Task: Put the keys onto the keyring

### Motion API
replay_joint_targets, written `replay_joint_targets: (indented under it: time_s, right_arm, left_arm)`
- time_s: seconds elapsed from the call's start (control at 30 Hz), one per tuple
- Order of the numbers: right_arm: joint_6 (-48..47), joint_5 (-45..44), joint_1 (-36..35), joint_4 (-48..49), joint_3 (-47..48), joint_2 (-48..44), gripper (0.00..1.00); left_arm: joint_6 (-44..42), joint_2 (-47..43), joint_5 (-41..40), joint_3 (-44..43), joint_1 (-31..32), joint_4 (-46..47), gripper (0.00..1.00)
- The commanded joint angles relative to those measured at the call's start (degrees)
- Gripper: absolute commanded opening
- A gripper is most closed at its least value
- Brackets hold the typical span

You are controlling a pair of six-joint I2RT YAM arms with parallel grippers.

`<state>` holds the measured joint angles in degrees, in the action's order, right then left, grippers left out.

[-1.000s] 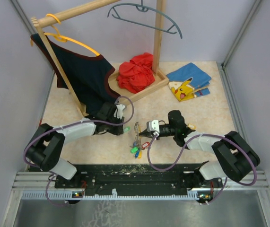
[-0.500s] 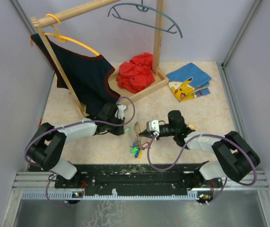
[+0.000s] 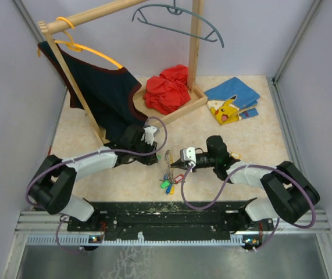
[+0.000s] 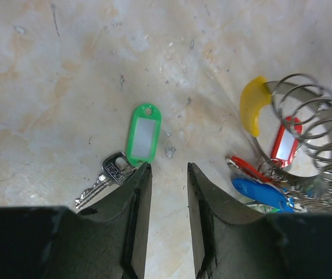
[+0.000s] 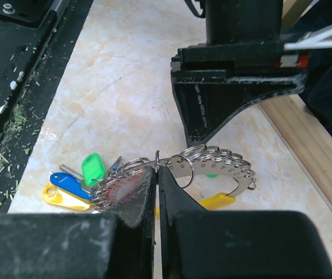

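Since a second ago the left arm (image 3: 96,158) has been swung slightly to the right and its elbow lowered, so that from above the loose key's green tag is now mostly covered by the wrist. The right arm (image 3: 241,171) has not been shifted.

The step in hand is judged to be the pick-up of the loose key (image 4: 143,133), which lies flat on the tabletop (image 4: 67,87), its silvery blade pointing away to the left. The left jaws are held apart by a narrow gap with nothing between them, poised just short of the tag's near end. A small advance and descent would be called for, then a closing on the tag — thin and flat, so a slip is likely.

The keyring (image 5: 212,160) is pinched by the right jaws, which are pressed together on its wire. It is held up beside the left wrist, with the tagged bunch (image 5: 72,186) trailing onto the tabletop.

Both arms are stretched low and inward, with the left wrist pitched down and the right nearly level.
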<state>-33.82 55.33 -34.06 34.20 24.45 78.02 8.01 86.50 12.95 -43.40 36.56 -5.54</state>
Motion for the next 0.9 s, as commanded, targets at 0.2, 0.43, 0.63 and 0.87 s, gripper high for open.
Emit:
replay_joint_targets:
  time_s: [0.2,0.43,0.63,0.87]
  right_arm:
    - [0.6,2.1,0.6,1.1,2.5,-1.0,0.00]
    - [0.7,2.3,0.6,1.1,2.7,-0.7,0.00]
    - [1.0,2.5,0.6,1.0,2.7,-0.6,0.00]
    - [1.2,2.8,0.7,0.8,2.9,-0.6,0.00]
  left_arm:
    - [-8.3,0.3,-2.6,-2.3,-1.1,-0.3,0.46]
    - [-11.1,3.2,1.8,-3.4,-1.1,-1.2,0.48]
    - [-11.0,5.5,3.8,-4.8,-0.8,-3.7,0.43]
    - [-7.9,5.3,3.7,-5.5,0.5,-6.6,0.42]
